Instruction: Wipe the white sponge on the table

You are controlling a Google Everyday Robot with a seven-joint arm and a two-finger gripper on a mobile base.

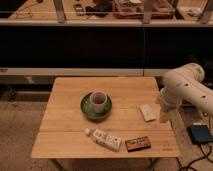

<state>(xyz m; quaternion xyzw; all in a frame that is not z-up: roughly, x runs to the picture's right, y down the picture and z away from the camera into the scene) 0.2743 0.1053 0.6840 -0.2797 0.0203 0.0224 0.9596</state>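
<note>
The white sponge (147,112) lies flat on the right side of the light wooden table (65,130), tilted a little. My gripper (164,115) hangs from the white arm at the table's right edge. It points down just right of the sponge, apart from it. The gripper is open and holds nothing.
A white cup (98,101) stands on a green plate (86,108) at the table's middle. A white printed bottle (104,138) and a dark orange-edged box (138,144) lie near the front edge. A dark pad (201,134) with cables sits on the floor at right. Shelving runs behind.
</note>
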